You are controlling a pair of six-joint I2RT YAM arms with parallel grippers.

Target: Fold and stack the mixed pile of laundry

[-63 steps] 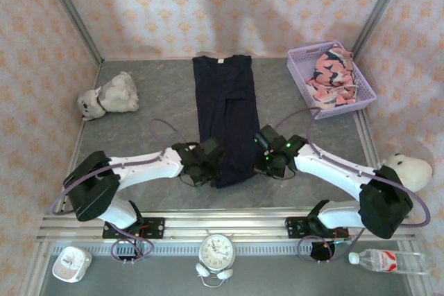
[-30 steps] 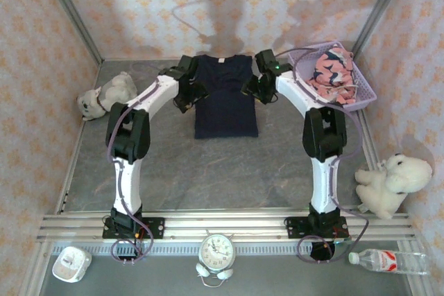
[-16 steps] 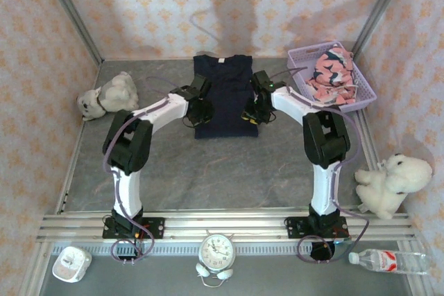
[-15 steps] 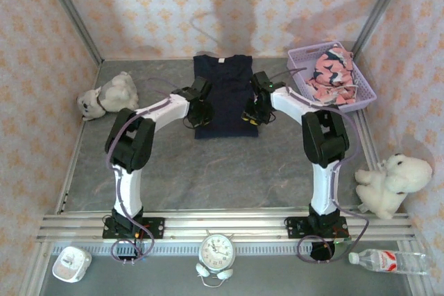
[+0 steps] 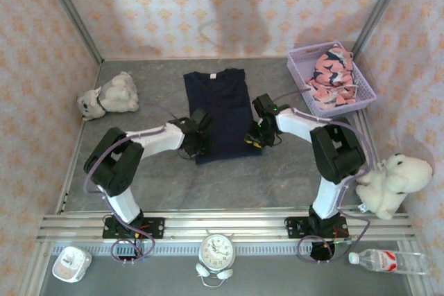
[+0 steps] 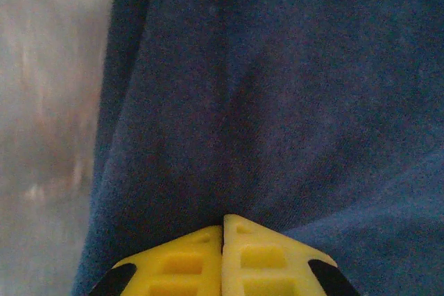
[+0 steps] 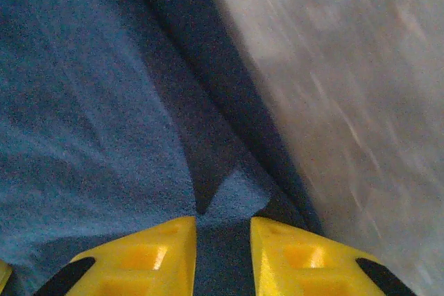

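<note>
The dark navy garment (image 5: 222, 112) lies folded into a rectangle at the table's middle. My left gripper (image 5: 199, 145) sits at its near left corner. In the left wrist view its yellow fingertips (image 6: 222, 221) meet on the navy cloth (image 6: 277, 102), pinching it. My right gripper (image 5: 254, 138) is at the near right corner. Its fingers (image 7: 223, 230) are apart and opening over the navy cloth (image 7: 90, 102) beside the garment's edge. The salmon-pink printed garment (image 5: 331, 73) lies bunched in the basket.
The lavender lattice basket (image 5: 302, 80) stands at the back right. A grey-white plush toy (image 5: 109, 95) lies at the left, a white one (image 5: 388, 181) at the right edge. A clock (image 5: 217, 251) and a bottle (image 5: 388, 261) sit beyond the front rail.
Both grippers moved toward the front with the garment's near corners, and the right one has begun to open. The navy garment has slid toward the front and a little left.
</note>
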